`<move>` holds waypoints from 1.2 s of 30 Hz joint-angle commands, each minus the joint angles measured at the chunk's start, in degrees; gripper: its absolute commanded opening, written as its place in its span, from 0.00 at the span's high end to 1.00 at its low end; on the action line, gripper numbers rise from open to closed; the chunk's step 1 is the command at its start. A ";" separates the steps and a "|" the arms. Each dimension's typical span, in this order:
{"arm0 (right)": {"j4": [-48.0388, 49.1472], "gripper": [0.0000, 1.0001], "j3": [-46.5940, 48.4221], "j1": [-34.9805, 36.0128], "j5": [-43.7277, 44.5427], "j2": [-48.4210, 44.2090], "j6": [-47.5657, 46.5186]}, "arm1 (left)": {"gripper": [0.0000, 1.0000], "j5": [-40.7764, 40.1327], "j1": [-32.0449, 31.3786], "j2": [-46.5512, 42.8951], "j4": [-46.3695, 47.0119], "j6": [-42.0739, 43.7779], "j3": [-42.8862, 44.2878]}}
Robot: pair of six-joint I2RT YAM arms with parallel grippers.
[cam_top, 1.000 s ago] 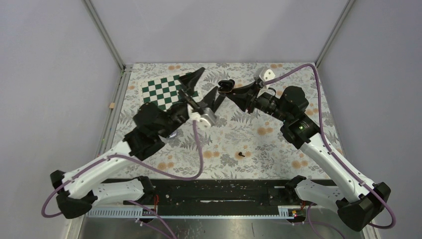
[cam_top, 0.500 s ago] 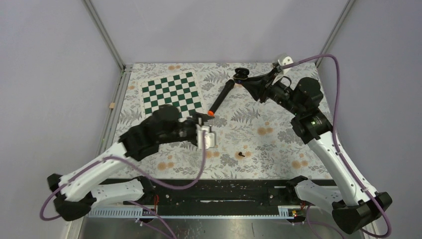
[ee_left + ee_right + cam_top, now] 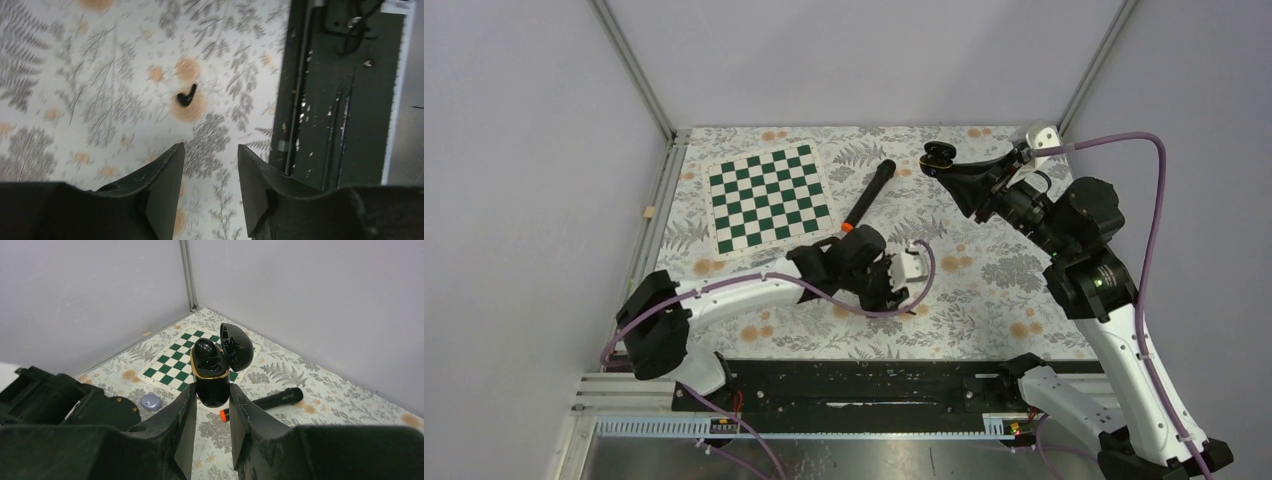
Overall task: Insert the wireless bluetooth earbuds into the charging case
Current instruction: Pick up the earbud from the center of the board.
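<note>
Left end effector (image 3: 210, 150): fingers parted, nothing between them. It hangs over the bench (image 3: 75, 75) with its tips pointing towards the front rail.
Right end effector (image 3: 210, 396): closed on the lower body of the charging case (image 3: 212, 371), holding it upright and high over the far right of the bench.
Charging case: glossy black with a gold rim, lid hinged back. You cannot tell from these views whether either well is filled.
Black earbud (image 3: 186, 96): one stemmed bud lying flat on an orange blossom of the print, near the front edge, just beyond the left fingertips and not touching them.
Other buds: none identified. A small pale purple item (image 3: 150, 401) lies near the chessboard mat (image 3: 769, 195), too small for you to name.
Black cylindrical object: lying beside the mat, well apart from the bud.
Step in hand (judged): approach for the pick. The grasp is not yet made.
Risk, flick: the bud is tiny and lies flat, so one finger landing first would likely skid it towards the rail gap.
Risk, bad grip: pinching the stem at an angle would leave you misaligned for the well.
Risk, handover: the case is held far from the bud, so a long carry gives a loose grip time to slip.
Risk, lid: a knock during insertion could swing it shut.
</note>
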 commanded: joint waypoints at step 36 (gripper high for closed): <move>-4.29 1.00 -2.00 -0.64 5.21 -4.24 -0.96 | 0.74 9.72 -0.89 24.54 2.72 52.50 9.05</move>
